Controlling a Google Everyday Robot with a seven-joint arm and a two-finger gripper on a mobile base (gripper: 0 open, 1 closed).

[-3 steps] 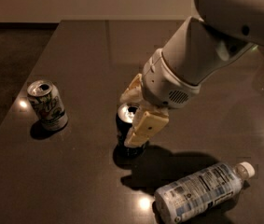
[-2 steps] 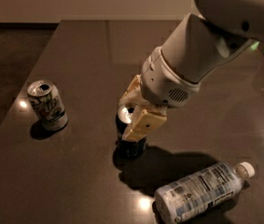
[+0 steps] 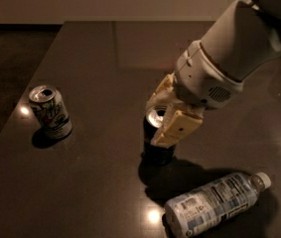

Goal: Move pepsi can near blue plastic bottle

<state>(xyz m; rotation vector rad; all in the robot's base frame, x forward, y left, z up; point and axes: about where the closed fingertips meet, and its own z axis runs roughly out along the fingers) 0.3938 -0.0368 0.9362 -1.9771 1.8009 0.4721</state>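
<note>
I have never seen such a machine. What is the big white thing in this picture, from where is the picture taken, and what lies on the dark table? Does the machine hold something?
The big white thing is a robot arm. At its end is the gripper, a hand with two cream fingers. One camera looks down on the table; where it is mounted is not known. The fingers are shut on the top of the upright pepsi can. Nearer the camera, the blue plastic bottle lies on its side. A white-and-green can stands apart at the picture's left.

Pepsi can (image 3: 158, 150) in hand (image 3: 159, 122), bottle (image 3: 212, 205) flat
</note>
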